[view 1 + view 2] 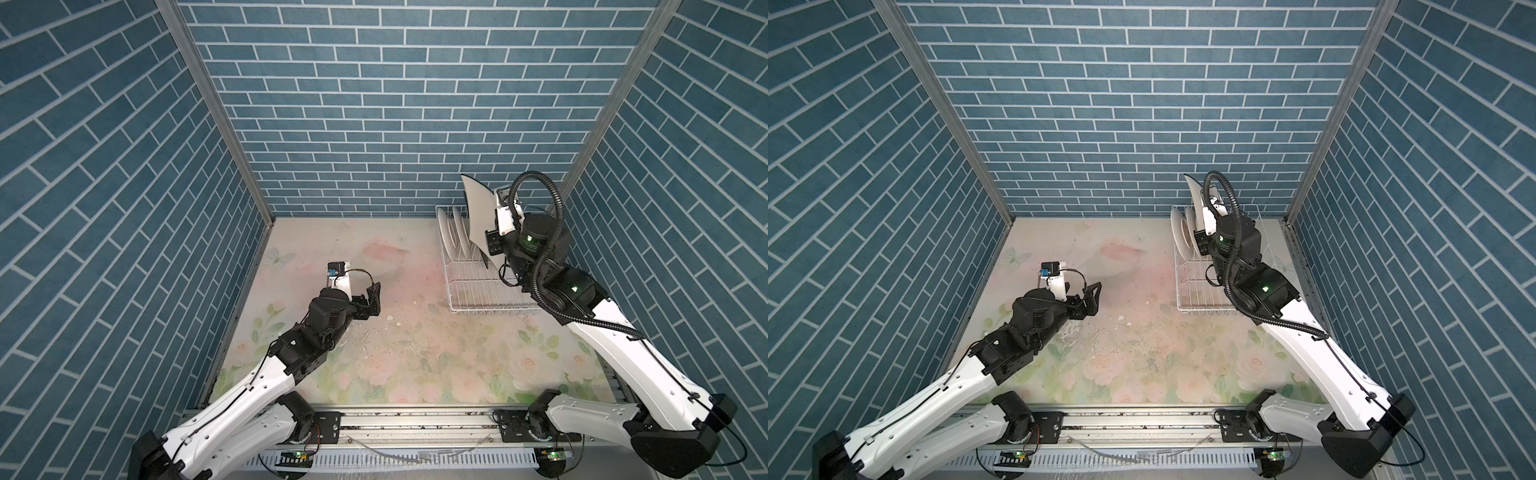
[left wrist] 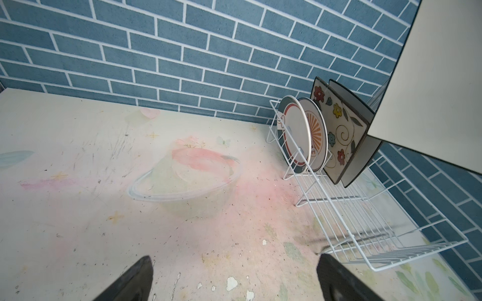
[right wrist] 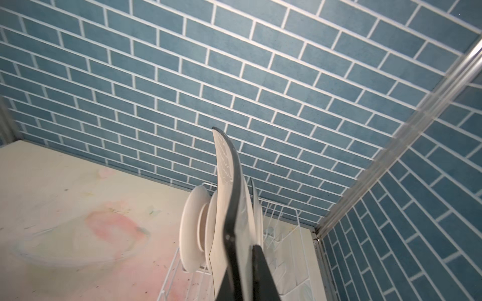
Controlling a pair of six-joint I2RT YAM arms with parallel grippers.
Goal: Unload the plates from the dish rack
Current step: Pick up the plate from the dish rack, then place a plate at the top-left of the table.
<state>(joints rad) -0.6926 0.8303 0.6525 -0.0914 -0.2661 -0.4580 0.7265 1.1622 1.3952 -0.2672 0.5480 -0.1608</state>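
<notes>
White-shelled arms (image 1: 623, 353) with black joints (image 1: 590, 296), green lights (image 1: 528, 238) and a ribbed black hose (image 1: 535, 173).

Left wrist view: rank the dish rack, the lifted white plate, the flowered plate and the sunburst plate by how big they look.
1. dish rack
2. lifted white plate: cut off by the picture edge and possibly nearer the camera, so this rank is unsure
3. flowered plate
4. sunburst plate: partly hidden

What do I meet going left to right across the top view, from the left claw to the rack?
Open black left claw → two round white plates standing in the white wire dish rack → square black-rimmed white plate held up over the rack by the shut right claw.
</notes>
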